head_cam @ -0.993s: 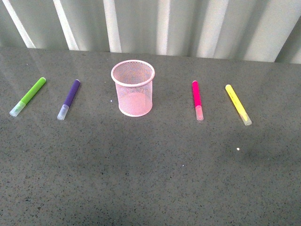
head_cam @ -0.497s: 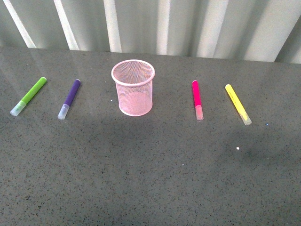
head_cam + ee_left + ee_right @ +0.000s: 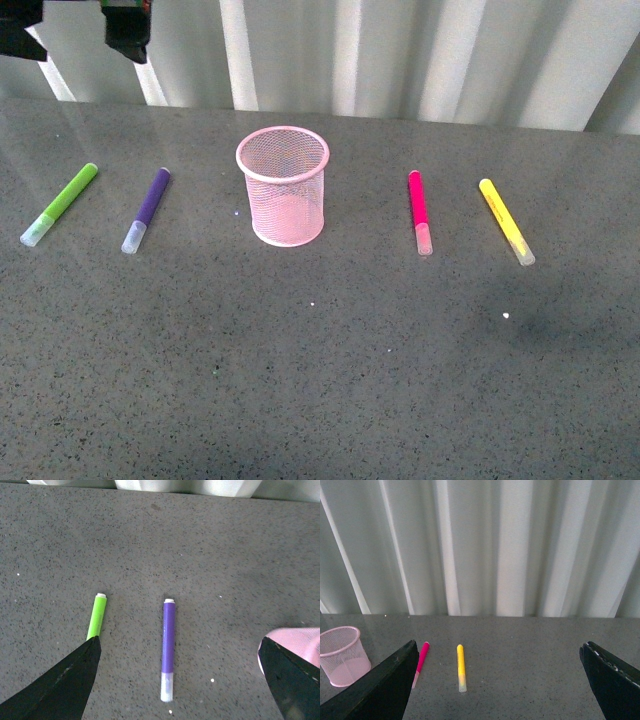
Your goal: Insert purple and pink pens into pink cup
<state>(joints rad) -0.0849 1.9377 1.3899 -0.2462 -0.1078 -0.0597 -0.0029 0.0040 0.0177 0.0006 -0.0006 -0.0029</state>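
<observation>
The pink cup (image 3: 285, 190) stands upright mid-table, empty as far as its mesh shows. The purple pen (image 3: 150, 205) lies to its left and the pink pen (image 3: 419, 208) to its right, both flat with pale caps toward me. My left gripper (image 3: 75, 35) hangs open high at the back left. In the left wrist view that gripper (image 3: 180, 641) holds nothing; the purple pen (image 3: 168, 640) lies on the table between its fingers, with the cup's rim (image 3: 295, 640) at one side. My right gripper (image 3: 498, 644) is open and empty, back from the pink pen (image 3: 421, 660) and cup (image 3: 340, 655).
A lime green pen (image 3: 65, 200) lies left of the purple one, and a yellow pen (image 3: 503, 220) lies right of the pink one. The green pen (image 3: 96, 622) sits by one left finger. A pale pleated curtain (image 3: 400, 60) closes off the table's far edge.
The left gripper's dark fingers have come into the top left of the front view. Pens and cup have not moved.
</observation>
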